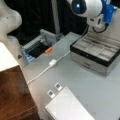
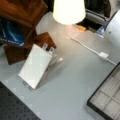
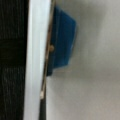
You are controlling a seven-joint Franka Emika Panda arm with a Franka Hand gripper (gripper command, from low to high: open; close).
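Left to right from my remote seat. In a front view the wood block [image 1: 12, 95] fills the bottom left, with the arm's white base [image 1: 7, 17] above it. Next comes a grey bin [image 1: 37, 47] with an orange bit [image 1: 48, 50] on its right edge. A white cable runs slantwise across the table [image 1: 82, 85], with its adapter [image 1: 52, 62] mid-run. Below it sit two clips [image 1: 51, 93], touching the top edge of the notepad [image 1: 67, 107]. Right of the cable sits the box [image 1: 87, 62], lid open, compartments showing, black rim. The gripper [image 1: 100, 17] hangs at the top right, above the box's far edge, not touching it; a blue part is on its right side. Jaws: I cannot tell if they are apart or together.

In a front view from the opposite side, I see wood [image 2: 22, 15] top left, then the notepad [image 2: 37, 65] propped at a tilt, the orange bit [image 2: 81, 28] at the top, the adapter [image 2: 103, 55] at the right and the box [image 2: 93, 103] in the bottom right corner, well apart from the notepad.

Wrist view: dark area left, a white strip [image 3: 37, 50] upright, a blue block [image 3: 62, 42] just right of it, grey surface beyond; no fingers show
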